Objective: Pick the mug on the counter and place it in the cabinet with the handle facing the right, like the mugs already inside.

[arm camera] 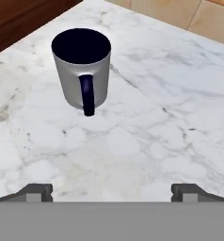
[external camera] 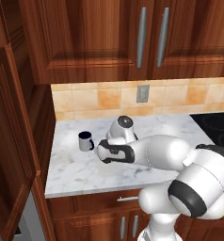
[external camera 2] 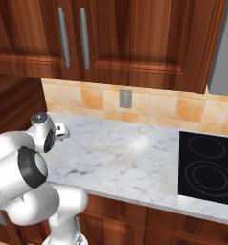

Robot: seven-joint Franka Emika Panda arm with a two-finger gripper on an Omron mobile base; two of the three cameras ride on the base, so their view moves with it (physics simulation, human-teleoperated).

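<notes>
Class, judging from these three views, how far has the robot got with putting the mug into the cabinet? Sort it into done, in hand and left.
Done: nothing placed yet; the mug stands upright on the counter, untouched. In hand: the tool is open and faces the mug's handle, with bare marble between them. Left: close in, grip, lift, carry it to the cabinet on the left and set it down, handle to the right.

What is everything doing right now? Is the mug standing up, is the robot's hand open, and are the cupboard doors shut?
mug: upright on the counter, empty, handle facing the hand camera, not held.
hand: open, fingertips spread wide, short of the mug, touching nothing.
upper cabinet doors: shut.
drawers under the counter: shut.
stovetop: bare, nothing on its burners.
</notes>
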